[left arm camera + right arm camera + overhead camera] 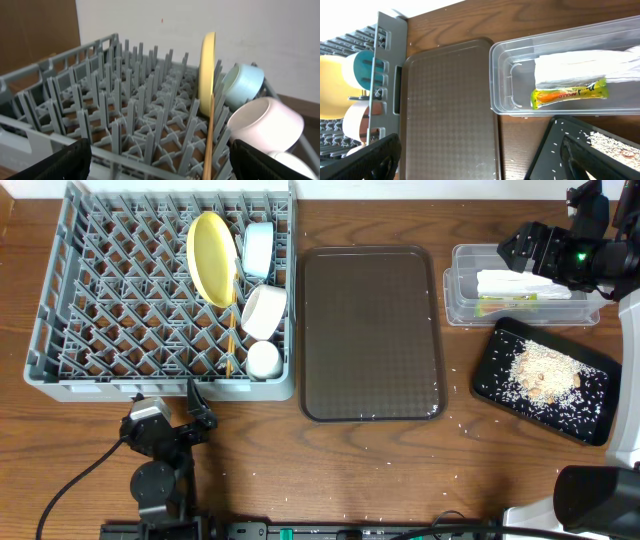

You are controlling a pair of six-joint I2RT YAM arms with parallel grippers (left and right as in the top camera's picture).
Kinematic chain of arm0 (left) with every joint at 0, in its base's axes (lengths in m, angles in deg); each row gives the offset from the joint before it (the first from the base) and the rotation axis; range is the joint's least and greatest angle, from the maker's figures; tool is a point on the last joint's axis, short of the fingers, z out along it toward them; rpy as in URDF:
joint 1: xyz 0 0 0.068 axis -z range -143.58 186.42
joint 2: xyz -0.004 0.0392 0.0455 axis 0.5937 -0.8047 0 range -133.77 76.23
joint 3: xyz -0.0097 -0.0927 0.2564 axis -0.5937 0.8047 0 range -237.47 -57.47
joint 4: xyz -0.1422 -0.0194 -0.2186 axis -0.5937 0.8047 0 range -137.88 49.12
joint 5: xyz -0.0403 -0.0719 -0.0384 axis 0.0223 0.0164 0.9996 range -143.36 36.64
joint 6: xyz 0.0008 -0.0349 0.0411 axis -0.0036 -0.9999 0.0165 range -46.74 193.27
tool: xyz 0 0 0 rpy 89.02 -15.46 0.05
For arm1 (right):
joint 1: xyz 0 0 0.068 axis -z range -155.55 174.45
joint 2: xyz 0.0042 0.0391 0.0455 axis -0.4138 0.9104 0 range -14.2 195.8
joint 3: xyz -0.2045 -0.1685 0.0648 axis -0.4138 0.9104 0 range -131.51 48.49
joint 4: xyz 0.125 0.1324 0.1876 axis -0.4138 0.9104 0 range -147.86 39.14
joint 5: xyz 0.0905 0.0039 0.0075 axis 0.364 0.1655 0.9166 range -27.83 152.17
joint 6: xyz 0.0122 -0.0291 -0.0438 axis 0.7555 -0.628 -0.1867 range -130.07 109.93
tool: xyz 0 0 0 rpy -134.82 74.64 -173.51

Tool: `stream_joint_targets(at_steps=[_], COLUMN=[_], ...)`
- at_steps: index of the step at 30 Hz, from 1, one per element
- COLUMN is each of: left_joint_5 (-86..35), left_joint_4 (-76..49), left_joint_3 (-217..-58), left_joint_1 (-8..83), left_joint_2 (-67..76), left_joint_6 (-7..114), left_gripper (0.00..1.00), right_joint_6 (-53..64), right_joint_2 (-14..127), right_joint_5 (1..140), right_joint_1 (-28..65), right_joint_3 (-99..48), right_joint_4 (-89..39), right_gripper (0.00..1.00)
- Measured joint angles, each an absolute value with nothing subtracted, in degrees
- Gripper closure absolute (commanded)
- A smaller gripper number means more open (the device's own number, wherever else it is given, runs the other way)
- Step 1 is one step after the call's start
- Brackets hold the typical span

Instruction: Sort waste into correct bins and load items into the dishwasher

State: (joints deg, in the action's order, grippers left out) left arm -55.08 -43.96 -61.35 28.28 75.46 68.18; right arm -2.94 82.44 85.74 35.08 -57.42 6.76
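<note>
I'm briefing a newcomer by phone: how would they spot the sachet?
Look right of the brown serving tray to the clear plastic tub. Inside it, alongside the white paper wrapper, lies the sachet: a slim packet, the only green-and-yellow thing there, with an orange patch.

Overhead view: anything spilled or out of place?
Yes. Stray rice grains lie on the bare table between the brown serving tray and the black tray, outside the tray that holds the main rice pile. Nothing else stands out.
</note>
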Motion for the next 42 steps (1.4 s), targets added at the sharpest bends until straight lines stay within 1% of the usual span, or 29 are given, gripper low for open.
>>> stream_joint_targets(at_steps=[33,38,40,42], left_joint_5=[-54.6,-54.6,-54.6,-54.6], left_joint_4=[-44.7,-44.7,-44.7,-44.7], left_joint_3=[-59.6,-59.6,-59.6,-59.6], left_joint_1=[28.7,28.7,28.7,28.7], left_joint_2=[75.6,75.6,75.6,75.6], left_joint_6=[68.2,68.2,68.2,68.2], left_gripper=[0.10,0.10,0.10,0.10], right_joint_6=[-3.0,-3.7,-4.7,-6.5], right_joint_2=[82.4,82.4,82.1,80.2], right_joint_5=[85.7,83.5,82.8,81.9], right_joint_1=[35.1,35.1,34.9,33.7], right_joint_3=[-57.4,-57.4,-56.9,-54.3], right_joint_4=[6.8,6.1,4.3,-0.3], right_gripper=[0.01,0.01,0.01,0.01])
